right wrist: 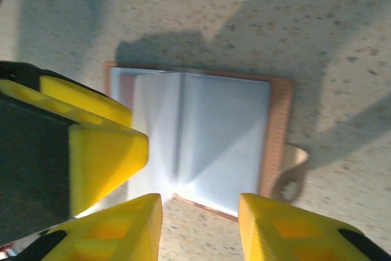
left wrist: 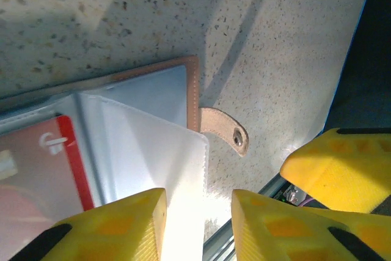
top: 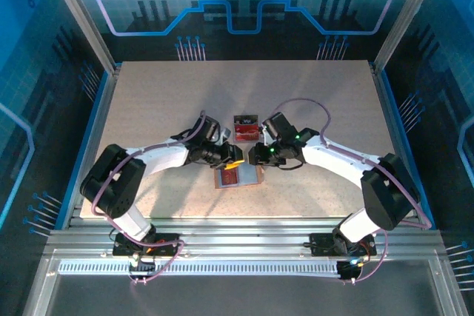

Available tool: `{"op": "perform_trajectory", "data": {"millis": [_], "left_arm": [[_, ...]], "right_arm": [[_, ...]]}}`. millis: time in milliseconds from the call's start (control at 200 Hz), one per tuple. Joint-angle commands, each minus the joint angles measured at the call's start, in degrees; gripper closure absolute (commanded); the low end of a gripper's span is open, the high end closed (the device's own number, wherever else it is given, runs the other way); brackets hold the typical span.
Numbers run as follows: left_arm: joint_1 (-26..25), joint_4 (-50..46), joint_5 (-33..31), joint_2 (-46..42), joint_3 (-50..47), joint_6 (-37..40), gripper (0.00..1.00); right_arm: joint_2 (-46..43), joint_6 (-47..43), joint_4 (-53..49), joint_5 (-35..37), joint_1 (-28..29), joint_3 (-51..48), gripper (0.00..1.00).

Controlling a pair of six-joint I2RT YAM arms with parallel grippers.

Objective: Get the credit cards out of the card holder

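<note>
**Me:** Top cam: holder lies open mid-table, both arms crowded over it, tray just behind. How do I make this pull clean?

**Rob:** Left wrist: your left gripper is parted, with a clear sleeve running between the fingers, not pinched I reckon. The red card sits deeper in its pocket. Close on card edge, not plastic.

**Me:** Right wrist: right gripper is parted too, empty, over the holder's near edge. I'd pin the cover with it while the left pulls.
</note>
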Motion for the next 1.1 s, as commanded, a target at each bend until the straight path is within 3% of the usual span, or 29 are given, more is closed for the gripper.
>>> {"op": "perform_trajectory", "data": {"millis": [0,100,375,735,1096], "left_arm": [[-1.4,-0.8,0.2,1.8,2.5,0.2,0.63],[-2.8,-0.3,0.0,3.5,3.6,-0.3,0.58],[-4.9,3.0,-0.1,7.1,3.9,-2.7,0.52],[-4.9,2.2,-2.4,5.3,2.4,-3.2,0.43],[-4.9,3.7,-2.2,5.8,1.1,-4.5,0.45]], "right_arm": [[0.0,-3.8,-7.5,6.4,-0.8,2.2,0.60],[-0.3,-3.9,-8.2,8.3,-1.1,1.9,0.60],[-0.4,-3.2,-5.4,5.0,-1.9,0.3,0.60],[3.7,-3.6,-3.5,2.9,-2.2,0.4,0.60],[7.7,-4.3,-2.2,1.9,-2.7,1.2,0.64]]}}
